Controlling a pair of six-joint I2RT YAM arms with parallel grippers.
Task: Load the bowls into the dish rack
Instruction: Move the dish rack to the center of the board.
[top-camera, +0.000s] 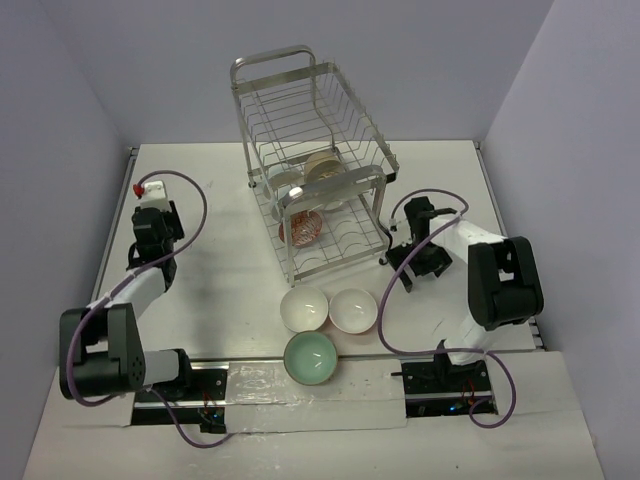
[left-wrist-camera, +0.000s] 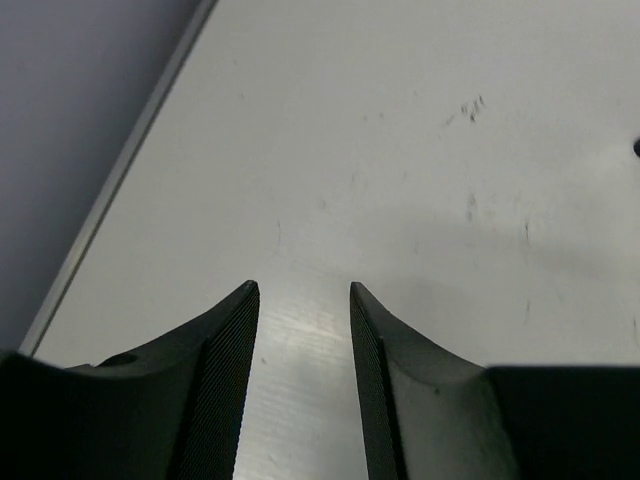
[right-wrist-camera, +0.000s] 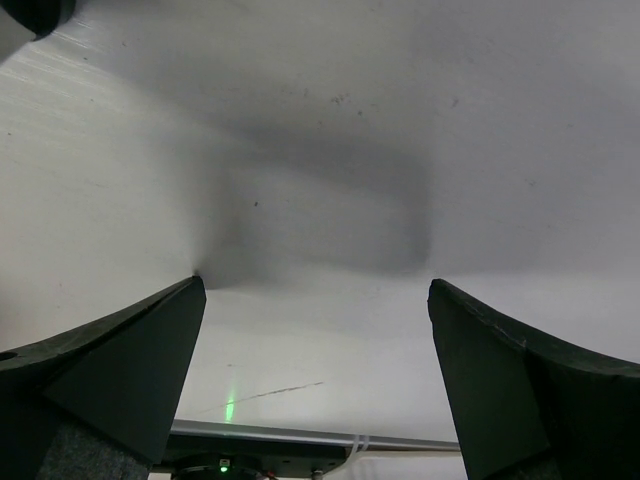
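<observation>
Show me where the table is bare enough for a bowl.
Bare: the table between the left arm and the dish rack, and the far right corner behind the right arm. Crowded: three bowls cluster just before the rack.

Three bowls (top-camera: 304, 308) sit before the dish rack (top-camera: 310, 115).

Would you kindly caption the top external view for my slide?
Mint green ceramic bowl and two white ones wait before the silver wire dish rack.
</observation>
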